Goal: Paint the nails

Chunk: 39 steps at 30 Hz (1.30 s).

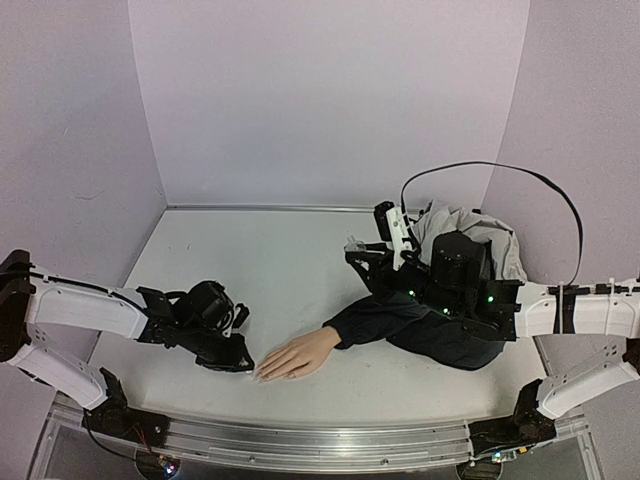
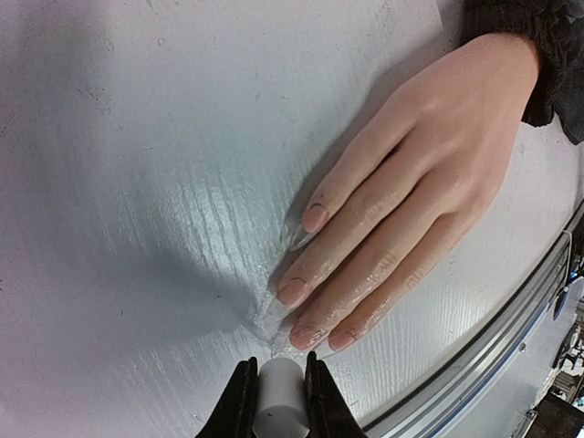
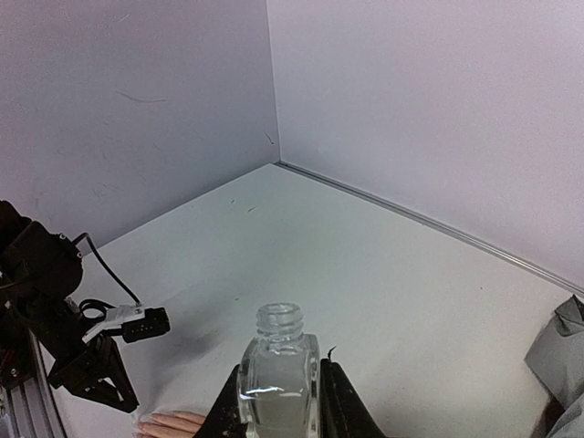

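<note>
The mannequin hand [image 1: 300,354] lies palm down on the white table [image 1: 260,270], toward 6 o'clock of the tabletop. Its fingers are straight and close together, pointing to about 8 o'clock in the top view. Its navy sleeve [image 1: 392,318] runs off toward 2 o'clock, where a grey cloth [image 1: 495,245] is bunched behind the right arm.

The nails [image 2: 294,292] are pale pink plates at the fingertips. Four show in the left wrist view, and the fingers behind them look glossy and wet.

The left gripper [image 1: 240,360] sits low over the table at 9 o'clock of the fingertips, just beside them. Its jaws are closed on a white cylinder [image 2: 278,409], pinching it from both sides. The cylinder's far end points at the two lowest fingertips. Whether anything on it touches a nail cannot be told.

The right gripper [image 3: 278,388] is raised at about 1 o'clock of the mannequin hand, well apart from it. Its fingers clamp the flat sides of a small clear glass bottle [image 3: 276,365]. The bottle stands upright, with its threaded neck uncapped.
</note>
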{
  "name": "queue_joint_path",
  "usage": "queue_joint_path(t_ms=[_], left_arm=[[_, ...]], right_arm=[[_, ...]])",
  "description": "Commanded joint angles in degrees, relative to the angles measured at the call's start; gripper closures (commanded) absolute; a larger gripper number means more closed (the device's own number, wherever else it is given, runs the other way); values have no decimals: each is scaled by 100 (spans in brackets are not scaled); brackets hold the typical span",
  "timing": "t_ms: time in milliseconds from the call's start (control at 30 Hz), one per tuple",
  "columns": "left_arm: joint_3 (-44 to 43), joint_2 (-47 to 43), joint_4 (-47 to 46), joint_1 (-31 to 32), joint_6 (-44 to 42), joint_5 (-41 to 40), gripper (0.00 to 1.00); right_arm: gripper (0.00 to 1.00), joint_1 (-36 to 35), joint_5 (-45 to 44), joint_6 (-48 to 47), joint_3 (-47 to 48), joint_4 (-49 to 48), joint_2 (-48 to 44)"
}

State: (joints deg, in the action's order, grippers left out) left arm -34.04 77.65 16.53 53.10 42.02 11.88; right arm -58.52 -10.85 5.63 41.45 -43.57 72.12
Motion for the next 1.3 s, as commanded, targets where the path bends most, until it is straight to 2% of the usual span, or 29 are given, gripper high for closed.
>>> queue_joint_path(t_ms=[0, 400, 733, 1267], left_arm=[[20, -187, 62, 25, 9, -129, 100], [-317, -484, 218, 24, -163, -118, 100], [-635, -31, 127, 24, -238, -87, 100], [-464, 262, 34, 25, -184, 8, 100]], right_arm=[[100, -3, 39, 18, 118, -469, -57], [100, -15, 13, 4, 148, -432, -66], [100, -14, 18, 8, 120, -425, -60], [100, -8, -29, 24, 47, -428, -145]])
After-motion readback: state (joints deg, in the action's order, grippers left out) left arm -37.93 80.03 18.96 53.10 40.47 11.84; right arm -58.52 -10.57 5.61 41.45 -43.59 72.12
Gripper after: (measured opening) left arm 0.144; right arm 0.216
